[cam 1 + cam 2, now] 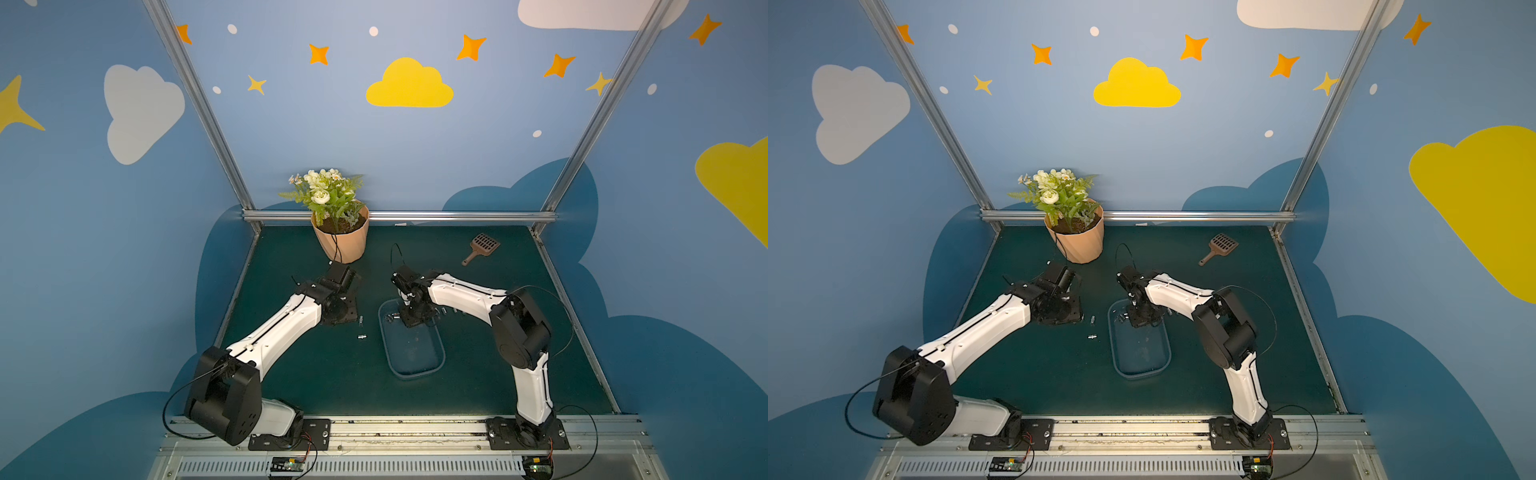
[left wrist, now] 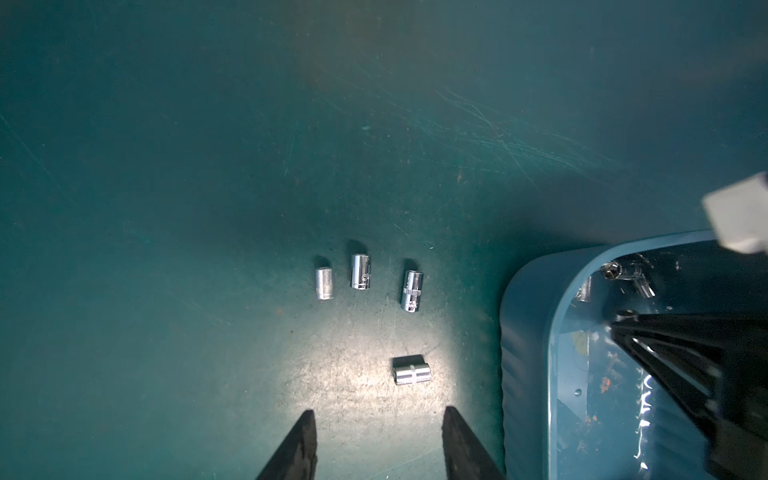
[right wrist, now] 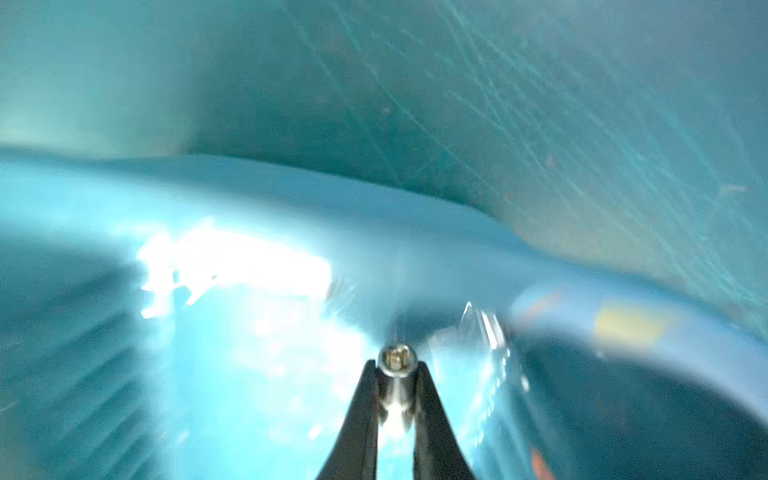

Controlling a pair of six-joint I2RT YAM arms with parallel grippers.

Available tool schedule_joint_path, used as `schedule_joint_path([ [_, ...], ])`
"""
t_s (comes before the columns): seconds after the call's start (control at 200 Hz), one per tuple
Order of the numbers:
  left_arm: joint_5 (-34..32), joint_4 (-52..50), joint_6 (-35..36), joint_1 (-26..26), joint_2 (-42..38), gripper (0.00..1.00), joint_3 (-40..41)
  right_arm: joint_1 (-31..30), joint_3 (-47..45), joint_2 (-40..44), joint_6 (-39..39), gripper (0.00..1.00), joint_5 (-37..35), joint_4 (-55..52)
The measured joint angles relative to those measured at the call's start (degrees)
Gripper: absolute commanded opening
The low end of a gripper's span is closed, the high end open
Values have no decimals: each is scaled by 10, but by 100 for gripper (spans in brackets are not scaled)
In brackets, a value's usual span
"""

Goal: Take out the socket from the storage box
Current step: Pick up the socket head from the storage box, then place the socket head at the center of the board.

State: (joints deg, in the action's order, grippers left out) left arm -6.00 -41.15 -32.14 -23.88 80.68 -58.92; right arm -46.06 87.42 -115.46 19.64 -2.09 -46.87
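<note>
The storage box (image 1: 415, 376) (image 1: 1140, 376) is a shallow bluish tub in the middle of the green mat. My right gripper (image 1: 405, 321) (image 3: 395, 365) reaches down into its far end and is shut on a small silver socket (image 3: 397, 360), held end-on between the fingertips. A few more sockets (image 2: 623, 274) (image 1: 390, 318) lie in the far corner of the box. My left gripper (image 2: 376, 415) hovers open over the mat left of the box wall (image 2: 523, 353), with nothing between its fingers. Several sockets (image 2: 411, 370) (image 2: 360, 271) lie on the mat in front of it.
A peach flowerpot (image 1: 340, 241) with white flowers stands at the back. A brown slotted scoop (image 1: 482, 247) lies at the back right. Small sockets (image 1: 444, 311) also lie on the mat just right of the box.
</note>
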Motion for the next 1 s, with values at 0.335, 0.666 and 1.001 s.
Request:
schedule_joint_path([
  [0.335,0,-2,0,0,3,50,-7,50,-12,143,-9,13,21,2],
  [0.666,0,-2,0,0,7,50,-7,158,-112,170,-21,13,22,4],
  [1.001,0,-2,0,0,7,50,-7,260,-164,167,-46,13,22,15],
])
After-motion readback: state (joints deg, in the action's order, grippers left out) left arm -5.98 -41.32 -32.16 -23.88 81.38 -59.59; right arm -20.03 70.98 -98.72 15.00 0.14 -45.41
